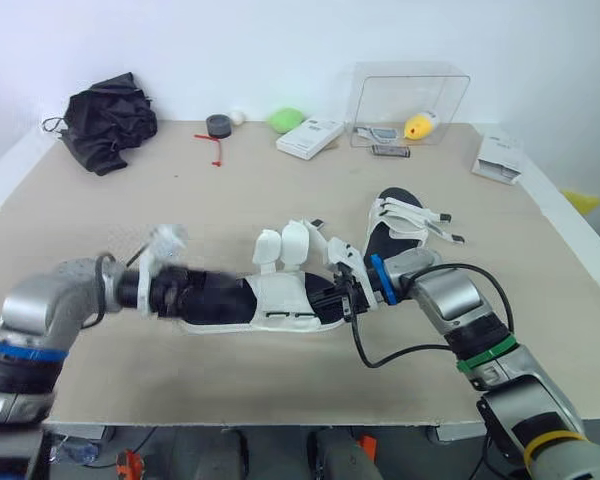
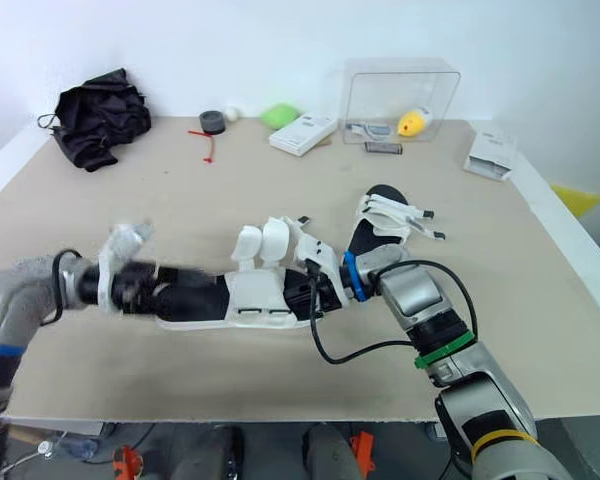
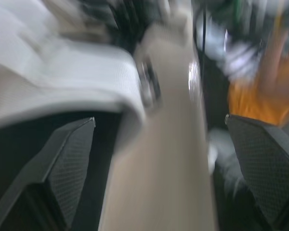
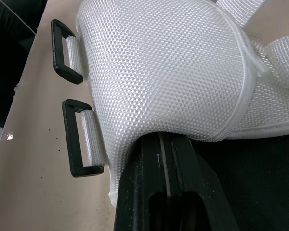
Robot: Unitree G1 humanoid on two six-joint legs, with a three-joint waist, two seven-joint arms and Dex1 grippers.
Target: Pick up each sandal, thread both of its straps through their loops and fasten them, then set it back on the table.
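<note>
At the left of the head view, my left gripper is at the heel of the near sandal, fingers spread wide with bare table between them, so it grips nothing. I judge it is passing over the heel. The sandal lies flat at centre, both straps standing open and both black loops empty. At its toe end my right gripper has its fingers closed together on the mesh hem, likely to anchor it for threading. Upper right of that, the second sandal rests on the table.
</note>
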